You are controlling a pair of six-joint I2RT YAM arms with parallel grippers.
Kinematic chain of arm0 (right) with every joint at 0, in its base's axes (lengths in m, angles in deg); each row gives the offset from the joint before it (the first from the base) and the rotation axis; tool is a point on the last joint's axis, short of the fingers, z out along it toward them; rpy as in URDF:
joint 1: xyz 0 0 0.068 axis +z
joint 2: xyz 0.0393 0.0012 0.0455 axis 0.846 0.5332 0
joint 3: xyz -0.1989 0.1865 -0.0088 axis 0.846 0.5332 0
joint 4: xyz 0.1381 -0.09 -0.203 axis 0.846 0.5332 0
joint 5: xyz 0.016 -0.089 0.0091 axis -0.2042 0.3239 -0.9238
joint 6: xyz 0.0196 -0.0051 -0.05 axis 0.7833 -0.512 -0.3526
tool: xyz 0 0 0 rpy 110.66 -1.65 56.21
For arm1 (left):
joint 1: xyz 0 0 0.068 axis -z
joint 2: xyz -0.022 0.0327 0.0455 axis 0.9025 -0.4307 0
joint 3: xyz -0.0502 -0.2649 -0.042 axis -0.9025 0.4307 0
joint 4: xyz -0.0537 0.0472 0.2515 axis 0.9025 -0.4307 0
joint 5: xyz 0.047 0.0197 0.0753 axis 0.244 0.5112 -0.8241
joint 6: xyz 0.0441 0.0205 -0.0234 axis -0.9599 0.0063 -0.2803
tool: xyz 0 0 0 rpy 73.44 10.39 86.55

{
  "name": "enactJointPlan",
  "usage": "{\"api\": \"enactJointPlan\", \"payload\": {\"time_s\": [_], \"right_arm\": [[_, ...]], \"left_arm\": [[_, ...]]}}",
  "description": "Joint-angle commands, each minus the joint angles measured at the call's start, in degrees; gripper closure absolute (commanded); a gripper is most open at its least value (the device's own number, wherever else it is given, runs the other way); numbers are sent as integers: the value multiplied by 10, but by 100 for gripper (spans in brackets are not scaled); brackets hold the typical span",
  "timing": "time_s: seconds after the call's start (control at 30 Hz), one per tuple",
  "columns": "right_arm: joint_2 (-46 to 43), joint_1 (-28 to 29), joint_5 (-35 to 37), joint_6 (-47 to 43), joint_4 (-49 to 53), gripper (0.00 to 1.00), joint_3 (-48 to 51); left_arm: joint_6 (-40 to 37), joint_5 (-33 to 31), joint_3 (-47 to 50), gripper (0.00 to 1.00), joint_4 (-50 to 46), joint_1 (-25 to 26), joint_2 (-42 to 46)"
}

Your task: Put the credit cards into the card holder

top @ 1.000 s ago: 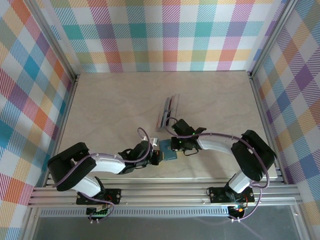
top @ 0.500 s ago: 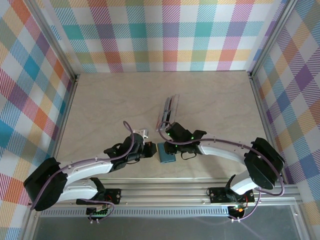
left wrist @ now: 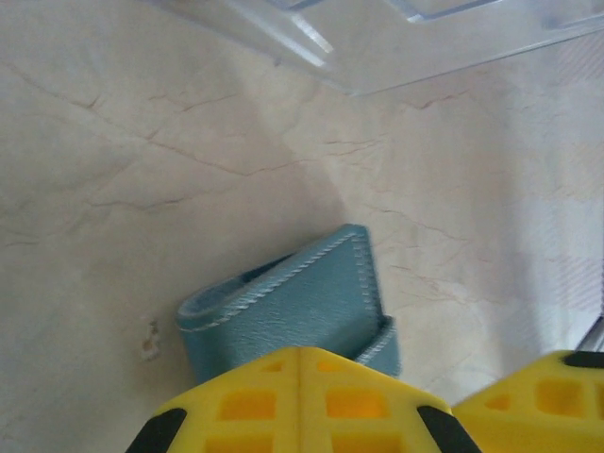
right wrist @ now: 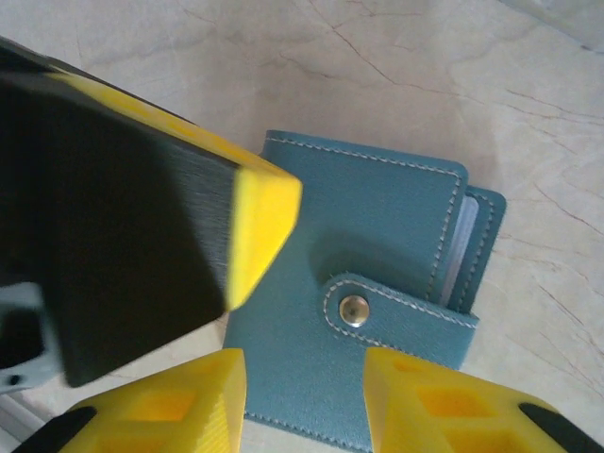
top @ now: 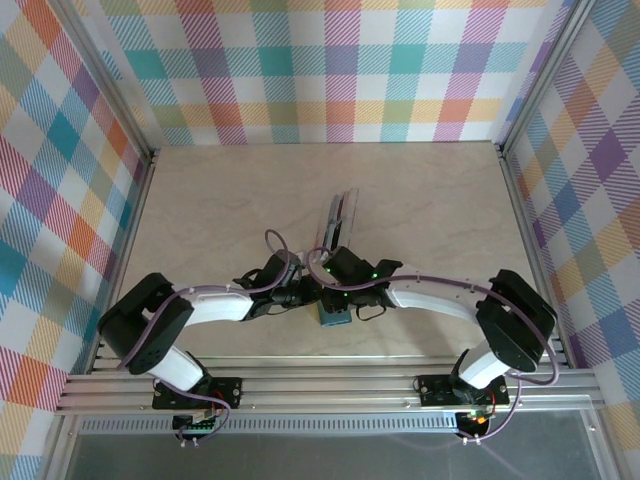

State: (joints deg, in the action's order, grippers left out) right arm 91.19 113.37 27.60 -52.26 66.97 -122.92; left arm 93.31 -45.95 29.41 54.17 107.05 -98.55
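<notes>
The card holder (right wrist: 377,236) is a teal stitched wallet lying flat on the table, its snap strap fastened; it also appears in the top view (top: 335,317) and the left wrist view (left wrist: 283,307). A pale sliver shows between its covers at the right edge. The credit cards are out of view. My right gripper (right wrist: 304,382) hovers open just above the holder's near edge, nothing between its fingers. My left gripper (left wrist: 300,354) is shut and empty, its joined tips (right wrist: 262,222) resting at the holder's left side. Both grippers meet over the holder (top: 318,297).
A clear acrylic stand (top: 336,222) lies on the table just behind the holder, and its edges cross the top of the left wrist view (left wrist: 377,38). Metal frame rails (top: 330,385) run along the near edge. Checked walls enclose the other sides.
The right gripper has opened and shifted left over the holder. The left arm drew back to the left, then returned, its shut tips now at the holder's side.
</notes>
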Motion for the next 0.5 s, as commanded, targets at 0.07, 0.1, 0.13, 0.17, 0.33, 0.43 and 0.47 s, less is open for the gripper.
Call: {"api": "enactJointPlan", "payload": {"time_s": [0.07, 0.1, 0.13, 0.17, 0.33, 0.43, 0.47], "right_arm": [[39, 5, 9, -20, 14, 61, -28], [45, 6, 15, -21, 16, 61, -31], [52, 5, 17, -22, 16, 60, -32], [57, 6, 18, -23, 16, 60, -33], [87, 7, 33, -22, 10, 58, -30], [100, 12, 44, -20, 5, 58, -25], [103, 14, 47, -19, 3, 58, -23]], "left_arm": [[5, 8, 18, 100, 53, -5, -47], [7, 6, 25, 100, 58, -5, -51], [7, 3, 33, 100, 62, -5, -51], [8, 1, 40, 100, 65, -5, -49], [5, -12, 69, 100, 62, -5, -25], [0, -13, 72, 100, 54, -5, -11], [-1, -13, 72, 100, 51, -5, -10]]}}
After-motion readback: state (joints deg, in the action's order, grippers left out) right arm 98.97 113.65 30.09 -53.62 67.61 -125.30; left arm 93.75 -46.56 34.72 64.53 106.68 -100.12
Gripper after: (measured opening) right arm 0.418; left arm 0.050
